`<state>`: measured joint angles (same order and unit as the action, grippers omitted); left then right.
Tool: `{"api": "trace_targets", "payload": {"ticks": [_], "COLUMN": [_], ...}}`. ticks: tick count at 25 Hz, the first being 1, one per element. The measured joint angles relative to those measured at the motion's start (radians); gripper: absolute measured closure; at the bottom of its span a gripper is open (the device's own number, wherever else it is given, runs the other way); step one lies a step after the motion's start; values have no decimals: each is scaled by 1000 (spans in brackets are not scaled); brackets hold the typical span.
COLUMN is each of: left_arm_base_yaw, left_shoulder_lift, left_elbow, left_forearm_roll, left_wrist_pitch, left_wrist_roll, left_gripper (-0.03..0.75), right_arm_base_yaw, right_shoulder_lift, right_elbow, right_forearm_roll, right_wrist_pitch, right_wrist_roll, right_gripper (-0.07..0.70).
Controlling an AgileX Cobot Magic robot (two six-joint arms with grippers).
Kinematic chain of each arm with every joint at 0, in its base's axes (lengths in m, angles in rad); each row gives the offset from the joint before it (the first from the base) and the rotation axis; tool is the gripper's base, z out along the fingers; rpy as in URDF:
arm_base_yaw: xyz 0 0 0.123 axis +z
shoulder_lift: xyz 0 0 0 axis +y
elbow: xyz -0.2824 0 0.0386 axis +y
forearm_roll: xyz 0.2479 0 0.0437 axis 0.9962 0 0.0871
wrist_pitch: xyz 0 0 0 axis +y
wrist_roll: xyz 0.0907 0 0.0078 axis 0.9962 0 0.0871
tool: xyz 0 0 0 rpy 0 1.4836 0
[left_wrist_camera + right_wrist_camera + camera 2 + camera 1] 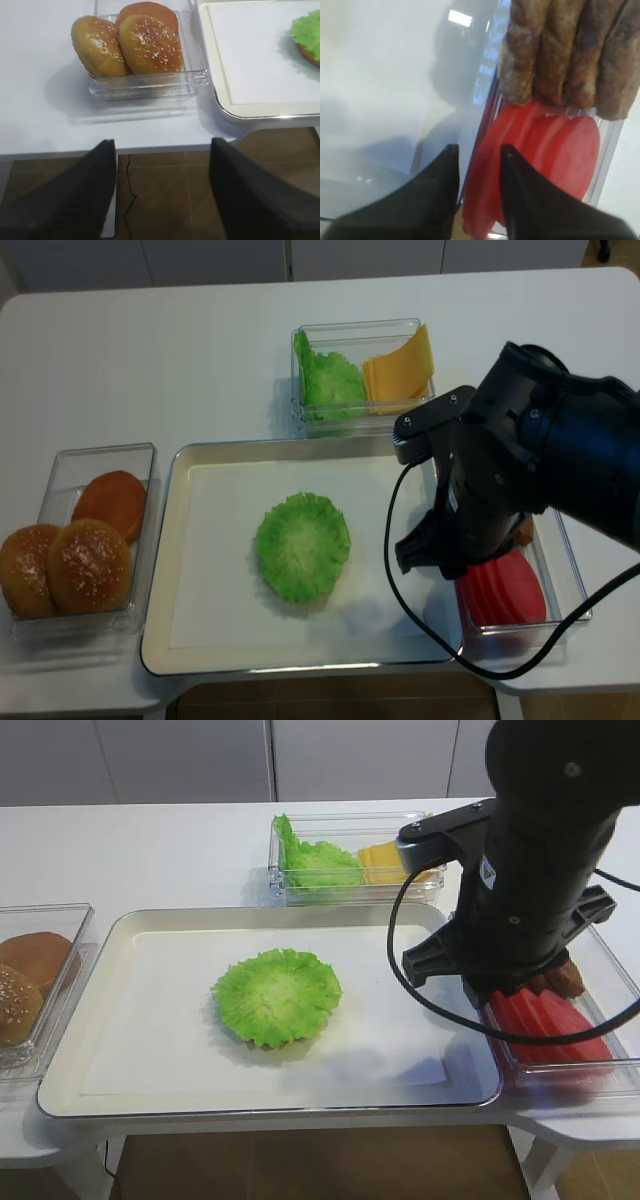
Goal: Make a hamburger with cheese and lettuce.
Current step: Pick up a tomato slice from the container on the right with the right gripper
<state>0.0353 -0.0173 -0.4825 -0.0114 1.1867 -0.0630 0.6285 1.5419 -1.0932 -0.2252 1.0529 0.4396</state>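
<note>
Right gripper [477, 150] hung over red slices [540, 155], jaws narrowly parted, empty, apparently lined up for pick. Hamburger [277, 997] lay mid-tray, lettuce topmost. Left gripper [162, 187] stood wide, empty, off-table.

White table [200, 350] carries: large cream tray [180, 550] at centre, clear bun box [60, 470] left, clear lettuce-and-cheese box [350, 330] behind, clear box of red slices [575, 590] right.

We see the buns in their clear box; the lettuce [307, 30] is cut off at right.
</note>
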Motion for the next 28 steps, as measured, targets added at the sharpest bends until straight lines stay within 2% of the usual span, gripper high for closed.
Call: {"api": "trace_targets", "payload": {"ticks": [5, 28], "left_arm_base_yaw": [0, 0], "left_shoulder_lift": [0, 0], "left_elbow": [0, 0], "left_forearm_roll": [0, 0], "left_wrist_pitch": [0, 0], "left_wrist_roll": [0, 0], "left_gripper": [277, 277], "right_arm_base_yaw": [0, 0], "right_shoulder_lift": [0, 27], "right_elbow": [0, -6], "right_forearm_roll": [-9, -25], "right_wrist_pitch": [-1, -3], "right_wrist_roll": [0, 0], "right_gripper": [451, 454]}}
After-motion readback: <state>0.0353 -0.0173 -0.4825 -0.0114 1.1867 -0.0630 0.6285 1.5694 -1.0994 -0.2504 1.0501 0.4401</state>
